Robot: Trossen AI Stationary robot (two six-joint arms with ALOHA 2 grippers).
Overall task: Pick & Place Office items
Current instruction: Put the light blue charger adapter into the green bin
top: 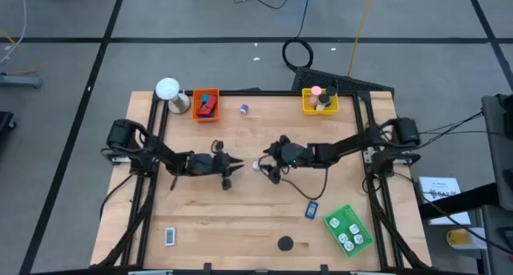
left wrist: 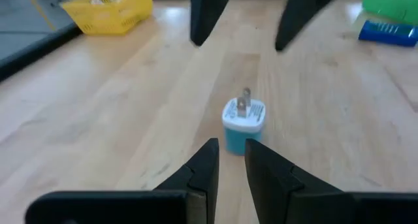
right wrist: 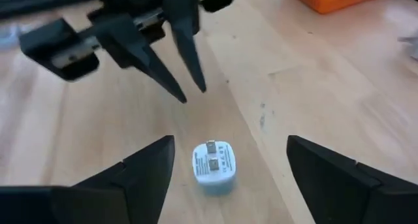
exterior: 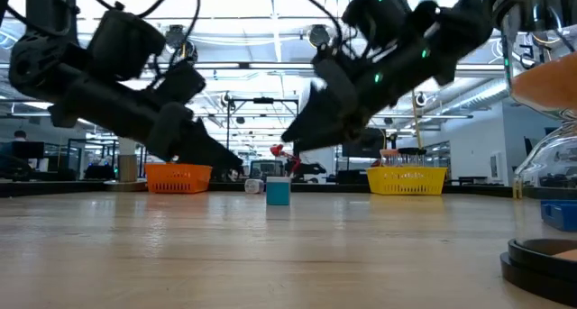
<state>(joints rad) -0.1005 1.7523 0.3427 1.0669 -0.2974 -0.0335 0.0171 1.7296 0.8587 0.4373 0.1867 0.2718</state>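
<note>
A small blue-and-white plug cube (top: 256, 166) stands on the wood at the table's middle, prongs up; it also shows in the low view (exterior: 278, 191). My left gripper (top: 238, 167) points at it from the left, just short of it (left wrist: 232, 152), with only a narrow gap between its fingers. My right gripper (top: 263, 163) comes from the right, open wide, hovering over the cube (right wrist: 214, 165) with a finger on either side (right wrist: 230, 140); neither touches it. Loose pieces: a purple roll (top: 244, 108), a blue rectangle (top: 312, 210), a black disc (top: 285, 244), a black-and-white rectangle (top: 170, 236).
An orange tray (top: 206, 104) and a yellow tray (top: 319, 101) sit at the far edge, both holding pieces. A green tray (top: 349, 229) lies near the right corner. A white ball-topped object (top: 168, 89) stands at the far left corner. A small rectangular piece lies near the front left.
</note>
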